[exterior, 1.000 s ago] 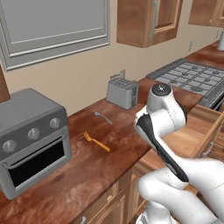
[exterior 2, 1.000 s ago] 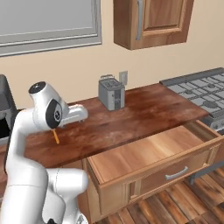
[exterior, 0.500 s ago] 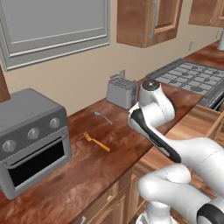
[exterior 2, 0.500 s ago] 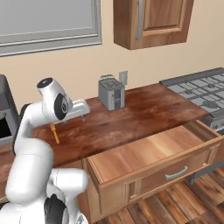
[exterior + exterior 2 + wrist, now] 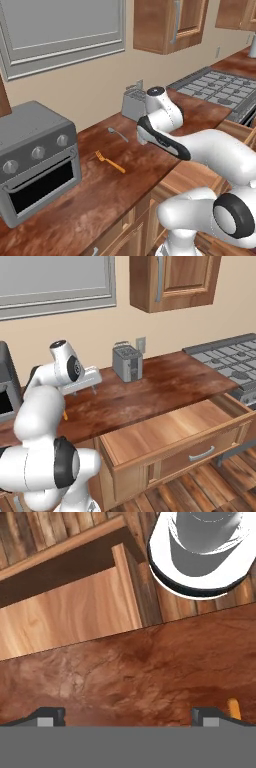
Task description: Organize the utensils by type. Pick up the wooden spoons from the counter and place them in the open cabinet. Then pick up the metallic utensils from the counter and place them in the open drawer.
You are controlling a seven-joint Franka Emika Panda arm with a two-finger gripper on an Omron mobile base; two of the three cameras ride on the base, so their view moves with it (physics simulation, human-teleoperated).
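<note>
Your jaws [image 5: 128, 714] stand fully apart and hold nothing; in the hand view the two dark finger tips [image 5: 50, 716] sit wide at the bottom edge, looking down on the long dark reddish-brown glossy counter [image 5: 150, 667]. The hand hangs above that counter, near its front edge.

The small slim orange-gold fork [image 5: 110, 162] lies flat on the counter [image 5: 100, 195], between the grey toaster oven [image 5: 35, 160] on the left and the arm. In the hand view you see just one orange end of it [image 5: 233, 709] beside the right-hand finger tip, not between the tips. In the right base view a sliver of orange [image 5: 65, 416] peeks out from behind the arm.

A small grey metal spoon [image 5: 117, 133] lies further back on the counter, apart from the fork and nearer the silver two-slot toaster [image 5: 133, 103], which stands against the wall.

The shallow wooden drawer with the light tan interior [image 5: 175, 431] is pulled out below the counter's front edge, and its tan floor is bare. In the hand view its interior [image 5: 70, 617] shows beyond the counter edge.

The medium-brown wooden wall cabinet with the long curved grey bar handle [image 5: 172, 281] hangs above the toaster. Its door is shut, and I cannot make out the light tan wooden spoon anywhere.
</note>
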